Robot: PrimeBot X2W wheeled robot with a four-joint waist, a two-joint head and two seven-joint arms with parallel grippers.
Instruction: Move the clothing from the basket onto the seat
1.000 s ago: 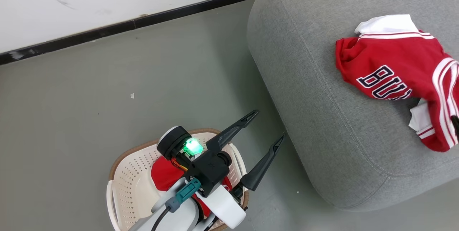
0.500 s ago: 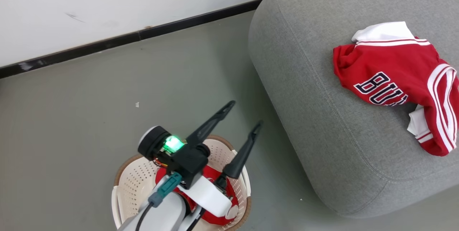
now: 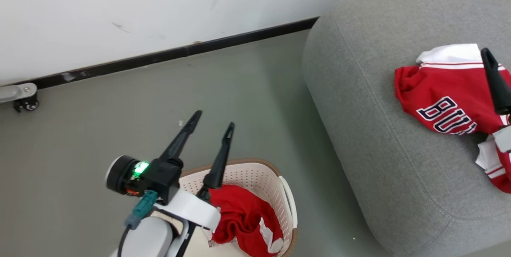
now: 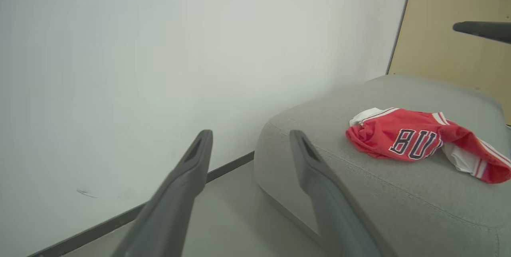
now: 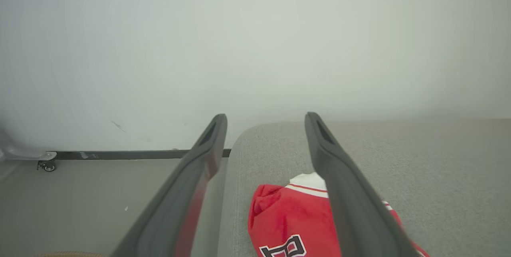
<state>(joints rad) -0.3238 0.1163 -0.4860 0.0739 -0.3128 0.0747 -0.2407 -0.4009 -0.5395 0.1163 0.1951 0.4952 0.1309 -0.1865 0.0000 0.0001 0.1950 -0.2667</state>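
The cream basket (image 3: 275, 168) stands on the floor at the lower middle of the head view, with red clothing (image 3: 239, 215) crumpled inside it. My left gripper (image 3: 214, 119) hovers open and empty above the basket's left rim, its fingers pointing toward the wall. In the left wrist view the left gripper (image 4: 250, 133) points at the wall beside the seat (image 4: 359, 197). A red lettered garment (image 3: 443, 97) lies on the grey seat (image 3: 379, 161). My right gripper (image 5: 266, 116) is open and empty high above that garment (image 5: 287, 225); one of its fingers (image 3: 494, 81) shows at the right edge.
A white wall with a black baseboard (image 3: 167, 54) runs behind the grey floor (image 3: 119, 113). A small caster foot (image 3: 22, 98) sits by the baseboard at far left. A beige panel (image 4: 459, 49) stands behind the seat.
The head camera has shifted. My left gripper has swung left, from over the basket's sofa side to its left rim, uncovering the red clothing inside. A right gripper finger has come into view over the seat's garment.
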